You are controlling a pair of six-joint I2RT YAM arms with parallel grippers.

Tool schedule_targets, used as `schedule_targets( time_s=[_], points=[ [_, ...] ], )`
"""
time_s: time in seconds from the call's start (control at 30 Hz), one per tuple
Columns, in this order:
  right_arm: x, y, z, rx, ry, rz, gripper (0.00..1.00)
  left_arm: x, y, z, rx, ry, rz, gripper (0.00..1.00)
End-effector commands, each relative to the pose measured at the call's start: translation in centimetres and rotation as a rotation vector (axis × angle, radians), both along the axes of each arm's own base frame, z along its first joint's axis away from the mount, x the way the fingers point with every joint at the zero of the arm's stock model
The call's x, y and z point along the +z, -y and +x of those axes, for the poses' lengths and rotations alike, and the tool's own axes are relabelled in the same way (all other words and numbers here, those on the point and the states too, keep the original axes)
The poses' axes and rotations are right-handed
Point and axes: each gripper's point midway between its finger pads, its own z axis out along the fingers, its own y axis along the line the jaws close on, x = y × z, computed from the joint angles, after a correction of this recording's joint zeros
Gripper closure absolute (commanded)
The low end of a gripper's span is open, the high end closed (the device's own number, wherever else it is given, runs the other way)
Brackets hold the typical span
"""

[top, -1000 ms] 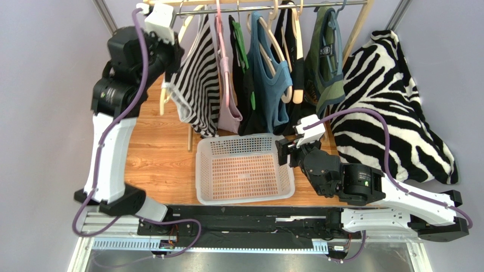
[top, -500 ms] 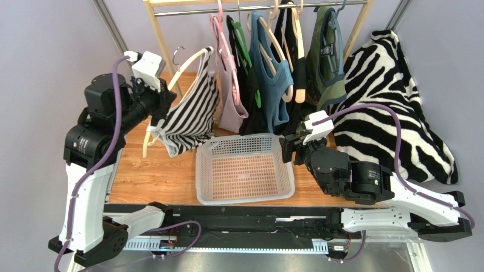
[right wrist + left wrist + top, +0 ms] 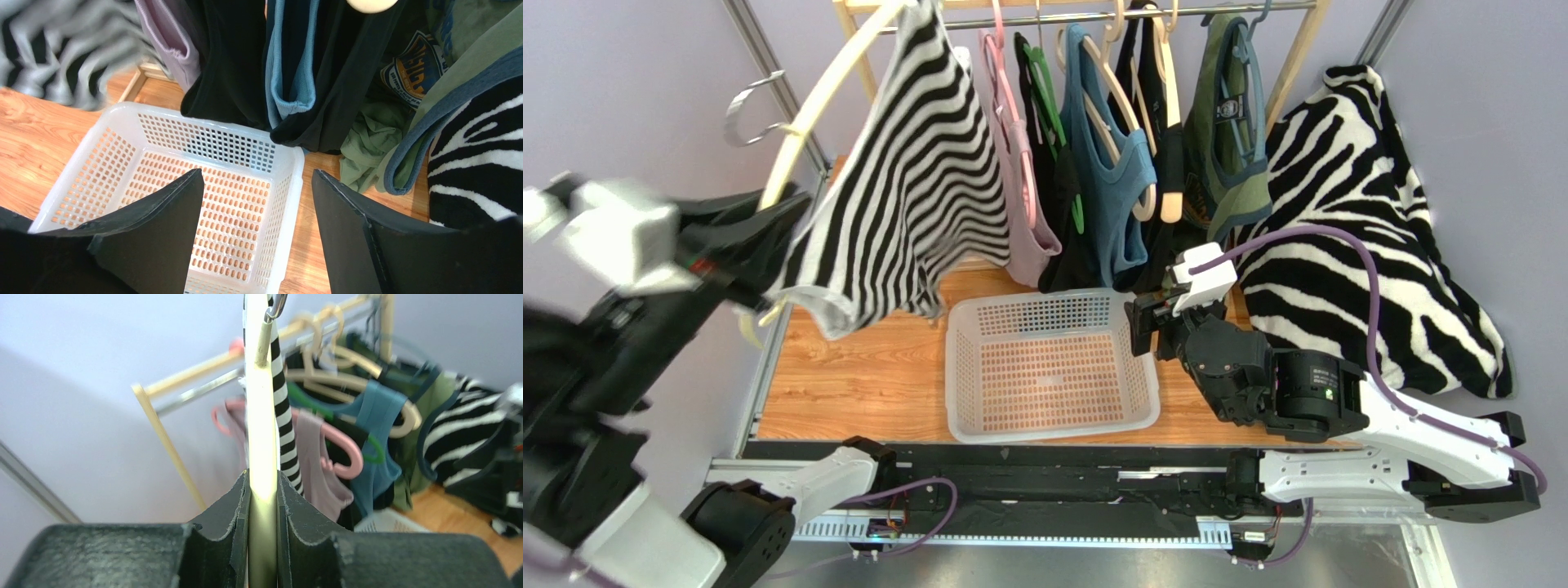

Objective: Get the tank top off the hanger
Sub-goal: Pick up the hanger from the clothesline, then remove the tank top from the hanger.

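Left gripper (image 3: 263, 487), left of the white basket (image 3: 960, 368) and raised well above it: jaws pinch the pale wooden hanger (image 3: 821, 102) on its sloping shoulder arm. The striped tank top (image 3: 897, 172) is draped on that hanger, up and to the left of the basket, its hem near the basket's far-left corner. Right gripper (image 3: 258, 233), at the basket's far-right corner: jaws spread wide.
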Motion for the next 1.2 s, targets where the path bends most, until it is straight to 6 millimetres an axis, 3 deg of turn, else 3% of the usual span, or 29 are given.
schedule_targets(
  time_s=[0.0, 0.17, 0.33, 0.6, 0.77, 0.93, 1.03, 1.17],
  points=[
    [-0.6, -0.4, 0.1, -0.01, -0.002, 0.024, 0.3, 6.8, 0.4, -5.2, -0.12, 0.329, -0.036, 1.0],
    [-1.0, -0.9, 0.1, -0.004, -0.009, 0.03, 0.29, 7.7, 2.0, -8.5, -0.283, 0.392, -0.034, 1.0],
    [-0.6, -0.6, -0.1, 0.004, -0.005, 0.059, 0.28, 5.7, 3.0, -9.7, -0.372, 0.325, -0.016, 1.0],
    [0.7, 0.5, -0.3, 0.01, 0.011, 0.108, 0.27, 0.5, 4.9, -6.7, -0.423, 0.157, 0.056, 1.0],
    [2.8, 0.7, -0.9, 0.075, 0.037, 0.15, 0.2, -3.8, 6.3, -4.8, -0.476, 0.063, 0.156, 1.0],
    [6.5, -0.6, -1.8, 0.185, 0.081, 0.23, 0.13, -9.0, 7.5, -3.0, -0.52, -0.069, 0.202, 1.0],
    [7.8, -2.3, -1.9, 0.239, 0.108, 0.223, 0.11, -11.0, 7.8, -2.5, -0.533, -0.115, 0.215, 1.0],
    [9.3, -4.2, -1.8, 0.277, 0.152, 0.226, 0.08, -12.2, 8.0, -2.5, -0.552, -0.145, 0.22, 1.0]
  ],
)
